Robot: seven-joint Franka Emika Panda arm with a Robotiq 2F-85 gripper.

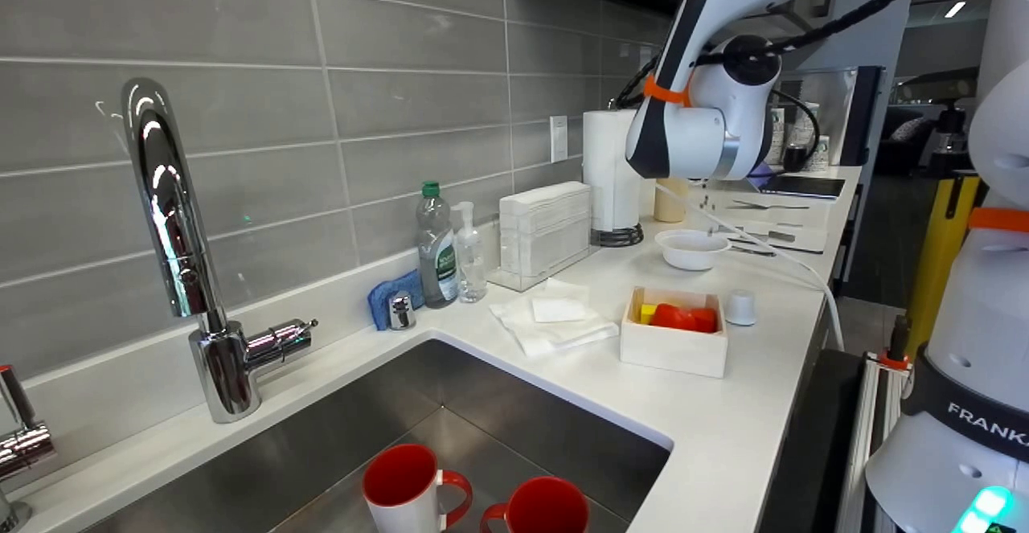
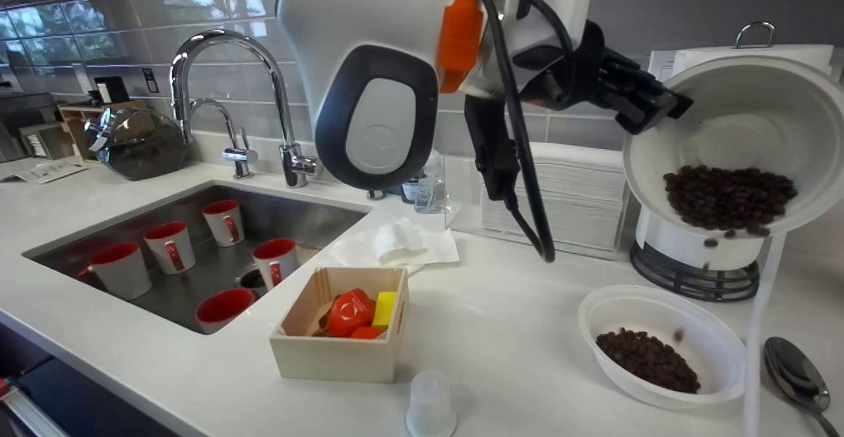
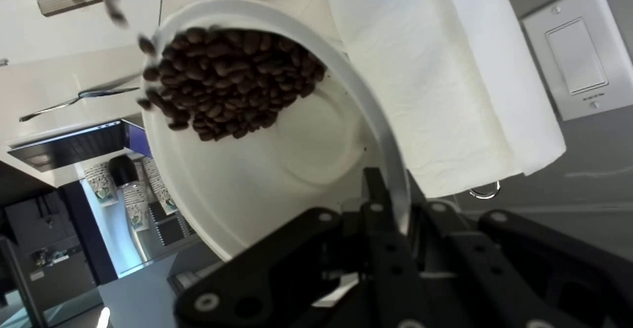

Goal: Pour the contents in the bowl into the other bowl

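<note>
The bowl is white, raised above the counter and steeply tilted, with dark coffee beans gathered at its lower edge. My gripper is shut on its rim, one finger inside and one outside. Several beans spill over the lip in the wrist view. Below, the other bowl is also white and stands upright on the counter, holding a pile of dark beans; a few beans are in the air above it. In an exterior view that other bowl shows under the arm, which hides the gripper and the raised bowl.
Behind the bowls stand a paper towel roll and a napkin stack. A wooden box with red and yellow things, a small cup and a spoon lie near. A white cable hangs before the other bowl. The sink holds mugs.
</note>
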